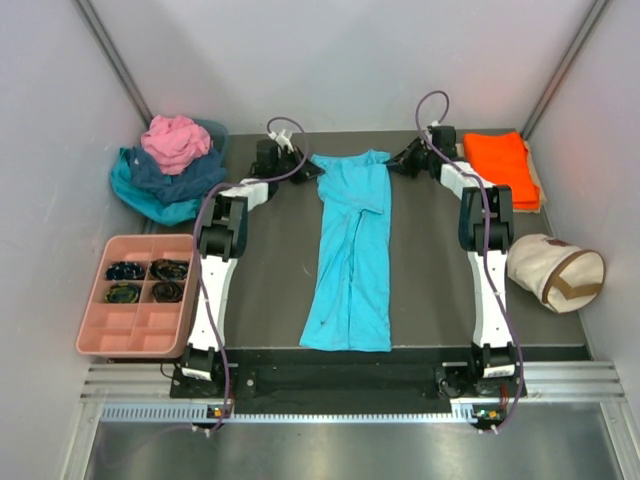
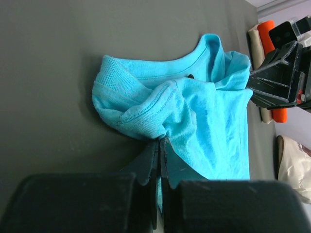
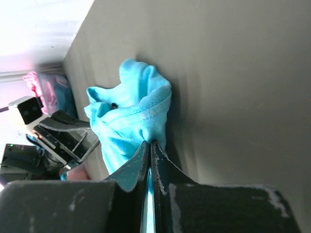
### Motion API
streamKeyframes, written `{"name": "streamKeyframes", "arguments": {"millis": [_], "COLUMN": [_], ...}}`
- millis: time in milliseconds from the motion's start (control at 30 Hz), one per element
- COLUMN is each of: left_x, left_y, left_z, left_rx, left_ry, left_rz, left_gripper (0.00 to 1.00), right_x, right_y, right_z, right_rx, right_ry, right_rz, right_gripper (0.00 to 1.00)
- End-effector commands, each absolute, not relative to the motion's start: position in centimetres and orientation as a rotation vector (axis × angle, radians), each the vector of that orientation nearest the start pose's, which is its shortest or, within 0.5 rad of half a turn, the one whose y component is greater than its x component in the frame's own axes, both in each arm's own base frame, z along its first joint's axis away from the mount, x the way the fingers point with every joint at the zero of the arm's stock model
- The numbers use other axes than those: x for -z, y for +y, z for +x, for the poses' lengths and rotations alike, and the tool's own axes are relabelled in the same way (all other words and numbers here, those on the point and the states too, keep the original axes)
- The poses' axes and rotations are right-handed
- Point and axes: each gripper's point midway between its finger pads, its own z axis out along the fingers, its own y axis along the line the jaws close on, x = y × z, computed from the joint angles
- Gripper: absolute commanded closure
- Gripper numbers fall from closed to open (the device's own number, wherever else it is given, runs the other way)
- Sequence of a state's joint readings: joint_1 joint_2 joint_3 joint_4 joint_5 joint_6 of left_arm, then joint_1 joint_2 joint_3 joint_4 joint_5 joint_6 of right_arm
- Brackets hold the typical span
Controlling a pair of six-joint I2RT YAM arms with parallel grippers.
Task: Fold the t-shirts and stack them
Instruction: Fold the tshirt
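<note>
Turquoise cloth is the job in hand: the turquoise t-shirt (image 1: 350,260) lies lengthwise down the middle of the dark table (image 1: 270,290), narrowed to a long strip, with its collar at the far end and its hem near the arm bases. The left claw (image 2: 159,141) is clamped on the bunched shoulder at one side of the collar. The right claw (image 3: 148,143) is clamped on the other shoulder, with cloth pinched between its closed tips. The likely next move is to let go of the collar end. To do that well, both claws should open fully before they move off, so the strip neither shifts nor twists. A folded orange t-shirt (image 1: 497,165) sits at the far right, probably the start of the stack. A heap of shirts (image 1: 170,165) in pink, navy and teal waits at the far left. A pink tray (image 1: 140,300) beside the left arm holds dark coils, perhaps cords, though they are too small to tell. A cream bag (image 1: 555,272) rests by the right arm. Nothing lies on the strip; only the arms flank it closely.
</note>
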State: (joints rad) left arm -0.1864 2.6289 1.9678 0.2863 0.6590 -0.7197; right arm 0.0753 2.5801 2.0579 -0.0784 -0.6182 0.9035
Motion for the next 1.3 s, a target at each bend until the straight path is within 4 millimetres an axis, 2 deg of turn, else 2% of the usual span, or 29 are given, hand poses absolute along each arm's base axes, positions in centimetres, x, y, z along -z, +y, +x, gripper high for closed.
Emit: {"name": "streamKeyframes", "arguments": {"millis": [0, 33, 333, 533, 700, 1067, 1133, 1167, 1200, 1267], "left_x": [-0.7, -1.3, -2.8, -3.2, -3.2, -3.0, -2.9, -3.0, -3.1, -3.2], "left_y": [-23.8, -23.5, -20.8, -19.4, -19.2, -19.7, -19.5, -19.5, -19.5, -19.4], "left_z": [62.2, 62.8, 65.4, 66.6, 67.4, 68.4, 68.5, 68.6, 68.6, 68.6], "left_rx": [1.179, 1.177, 1.163, 1.154, 1.163, 1.215, 1.204, 1.204, 1.204, 1.2], "left_ry": [2.118, 2.097, 2.02, 1.985, 1.953, 1.901, 1.899, 1.897, 1.894, 1.896], "left_rz": [-0.126, -0.127, -0.177, -0.202, -0.222, -0.26, -0.26, -0.259, -0.256, -0.258], "left_gripper": [0.97, 0.97, 0.97, 0.97, 0.97, 0.96, 0.92, 0.86, 0.71, 0.53], "right_x": [-7.3, -7.3, -7.4, -7.3, -7.4, -7.4, -7.5, -7.4, -7.3, -7.5], "right_y": [17.1, 17.1, 17.0, 16.2, 15.5, 15.5, 15.5, 15.4, 15.4, 15.1], "right_z": [64.4, 64.6, 65.8, 67.1, 68.1, 69.4, 69.4, 69.5, 69.4, 69.5], "right_rx": [-1.25, -1.257, -1.289, -1.288, -1.269, -1.311, -1.309, -1.307, -1.307, -1.303], "right_ry": [2.12, 2.11, 2.072, 2.028, 1.99, 1.933, 1.932, 1.93, 1.931, 1.928], "right_rz": [0.528, 0.523, 0.552, 0.599, 0.626, 0.652, 0.651, 0.654, 0.655, 0.656], "right_gripper": [1.0, 1.0, 1.0, 1.0, 1.0, 1.0, 1.0, 1.0, 0.99, 0.87]}}
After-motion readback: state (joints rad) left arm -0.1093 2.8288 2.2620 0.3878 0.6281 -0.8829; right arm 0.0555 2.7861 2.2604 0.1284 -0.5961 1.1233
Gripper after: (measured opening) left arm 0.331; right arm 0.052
